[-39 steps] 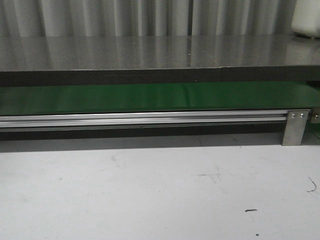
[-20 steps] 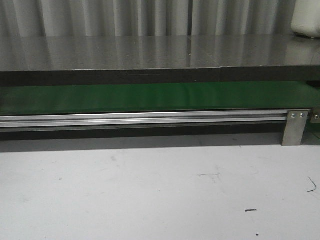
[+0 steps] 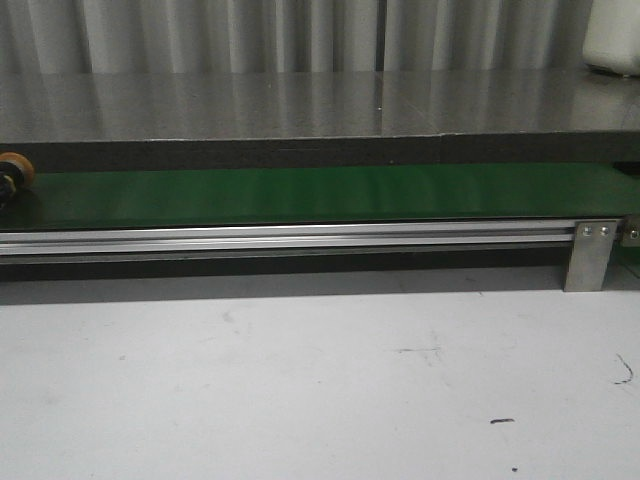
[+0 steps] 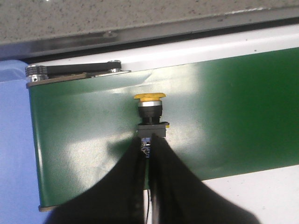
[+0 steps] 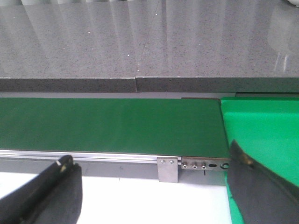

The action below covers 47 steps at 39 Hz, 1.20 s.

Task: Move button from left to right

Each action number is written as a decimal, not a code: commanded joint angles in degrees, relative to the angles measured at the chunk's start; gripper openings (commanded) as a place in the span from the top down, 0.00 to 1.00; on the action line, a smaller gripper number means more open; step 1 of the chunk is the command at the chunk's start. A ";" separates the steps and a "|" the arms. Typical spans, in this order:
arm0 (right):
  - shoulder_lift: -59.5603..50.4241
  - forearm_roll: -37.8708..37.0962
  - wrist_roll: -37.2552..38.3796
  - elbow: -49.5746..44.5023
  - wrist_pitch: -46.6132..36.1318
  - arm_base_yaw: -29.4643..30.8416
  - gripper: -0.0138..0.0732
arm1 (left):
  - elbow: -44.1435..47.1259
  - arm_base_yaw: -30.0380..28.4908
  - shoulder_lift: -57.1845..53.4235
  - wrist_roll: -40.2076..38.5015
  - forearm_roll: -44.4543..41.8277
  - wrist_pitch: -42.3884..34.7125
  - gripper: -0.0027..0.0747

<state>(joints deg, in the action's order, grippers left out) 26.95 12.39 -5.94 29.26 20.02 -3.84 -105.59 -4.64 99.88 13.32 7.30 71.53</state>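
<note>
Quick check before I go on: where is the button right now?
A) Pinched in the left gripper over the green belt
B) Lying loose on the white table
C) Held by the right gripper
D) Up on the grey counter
A: the left wrist view shows the left gripper shut on the button above the green belt; the right gripper is open and empty.

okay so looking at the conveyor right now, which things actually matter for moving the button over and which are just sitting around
Part of the job:
- button, held by the left gripper over the green belt
- right gripper, open by the belt's other end

Just there:
- white container on the grey counter
- metal bracket
</note>
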 commanded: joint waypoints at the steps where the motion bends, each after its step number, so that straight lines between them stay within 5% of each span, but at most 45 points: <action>1: 0.54 0.22 -0.07 2.08 -4.35 -0.05 0.10 | -0.14 2.30 -5.80 -0.67 0.86 2.05 0.99; 9: 0.54 0.22 -0.07 2.08 -4.35 -0.05 0.10 | 11.17 5.73 -14.58 -0.79 -4.48 -2.89 0.99; 25: 0.54 0.22 -0.07 2.08 -4.35 -0.05 0.10 | 47.50 5.73 -45.96 -0.79 -2.22 -37.77 0.99; 39: 0.54 0.22 -0.07 2.08 -4.35 -0.05 0.10 | 75.49 5.73 -73.40 -0.79 -1.95 -53.69 0.99; 47: 0.54 0.22 -0.07 2.08 -4.35 -0.05 0.10 | 84.17 5.73 -88.84 -0.79 2.30 -54.95 0.99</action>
<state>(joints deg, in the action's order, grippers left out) 26.95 12.39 -5.94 29.26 20.02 -3.84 -22.41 0.77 15.17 13.30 7.43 22.17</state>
